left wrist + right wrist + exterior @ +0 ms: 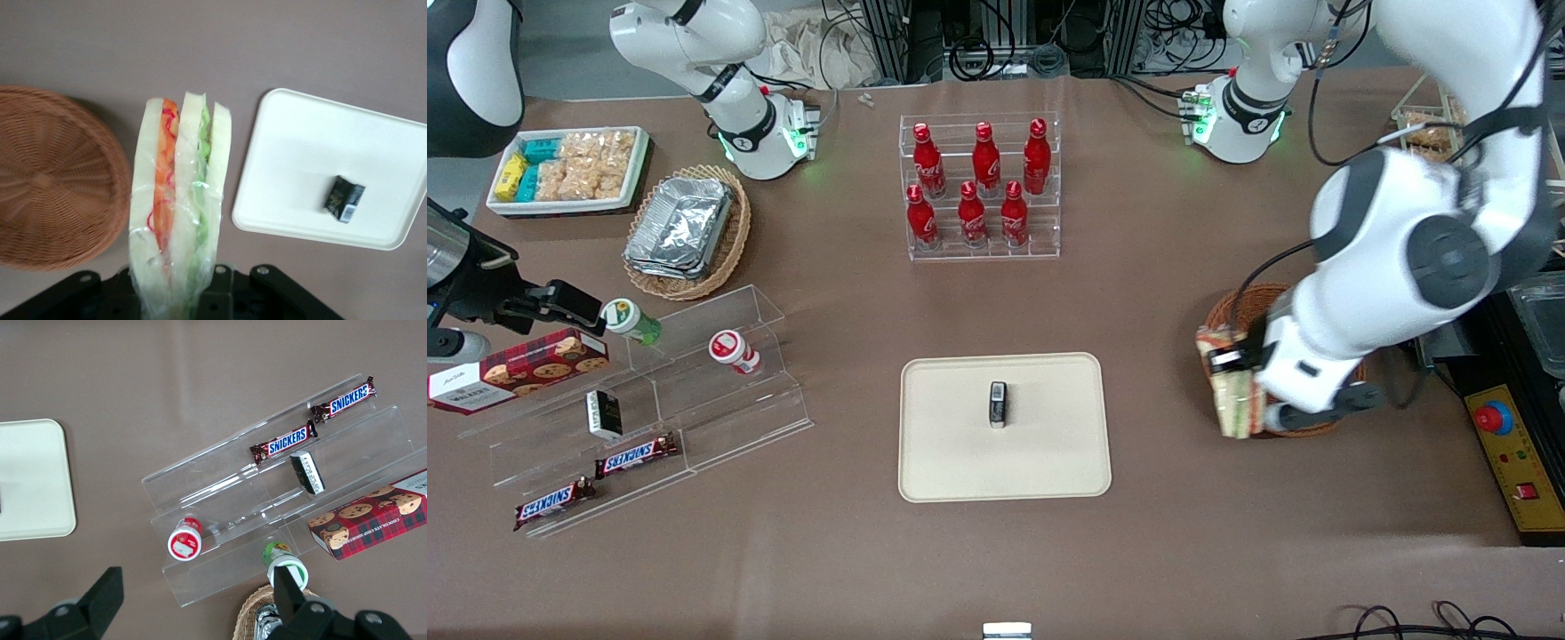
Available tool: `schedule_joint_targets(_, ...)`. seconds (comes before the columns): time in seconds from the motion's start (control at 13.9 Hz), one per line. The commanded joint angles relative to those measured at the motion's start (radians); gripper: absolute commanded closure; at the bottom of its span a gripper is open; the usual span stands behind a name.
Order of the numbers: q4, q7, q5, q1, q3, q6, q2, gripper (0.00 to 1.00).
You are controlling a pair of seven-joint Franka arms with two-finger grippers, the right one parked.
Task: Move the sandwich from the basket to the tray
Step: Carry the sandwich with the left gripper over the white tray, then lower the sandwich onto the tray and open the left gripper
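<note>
The sandwich (180, 193), a clear-wrapped wedge with orange, red and green filling, stands on edge between the fingers of my left gripper (175, 293), which is shut on it. From the front, the sandwich (1227, 400) hangs at the edge of the reddish-brown woven basket (1227, 311) that faces the tray, with the gripper (1249, 382) right beside it. In the wrist view the basket (53, 180) holds nothing I can see. The cream tray (960, 444) lies flat mid-table, toward the parked arm's end from the basket. It also shows in the wrist view, the tray (300, 153).
A small dark packet (998, 404) stands on the tray's middle. A rack of red bottles (983, 187) is farther from the front camera. An acrylic stand with snack bars (636, 455) sits toward the parked arm's end. A yellow control box (1516, 462) lies at the working arm's end.
</note>
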Motion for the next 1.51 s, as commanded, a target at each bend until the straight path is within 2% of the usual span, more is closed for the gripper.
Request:
schedule_joint_targets(0.0, 0.060, -0.023, 0.005, -0.073, 0.002, 0.074, 0.121, 0.95)
schedule_joint_targets(0.14, 0.054, -0.038, 0.049, -0.127, 0.004, 0.148, 0.193, 0.93)
schedule_joint_targets(0.36, 0.060, -0.115, 0.185, -0.198, 0.005, 0.174, 0.285, 0.93)
schedule_joint_targets(0.43, 0.064, -0.123, 0.202, -0.199, 0.005, 0.224, 0.320, 0.93)
schedule_joint_targets(0.72, 0.064, -0.169, 0.209, -0.227, 0.005, 0.373, 0.395, 0.92)
schedule_joint_targets(1.01, 0.064, -0.164, 0.210, -0.231, 0.007, 0.446, 0.434, 0.86)
schedule_joint_targets(1.15, 0.061, -0.166, 0.212, -0.233, 0.007, 0.446, 0.440, 0.73)
schedule_joint_targets(1.22, 0.061, -0.166, 0.210, -0.233, 0.007, 0.446, 0.440, 0.57)
schedule_joint_targets(1.29, 0.061, -0.166, 0.210, -0.233, 0.007, 0.447, 0.440, 0.19)
schedule_joint_targets(1.37, 0.061, -0.166, 0.213, -0.233, 0.007, 0.447, 0.439, 0.00)
schedule_joint_targets(1.44, 0.061, -0.166, 0.215, -0.231, 0.007, 0.447, 0.437, 0.00)
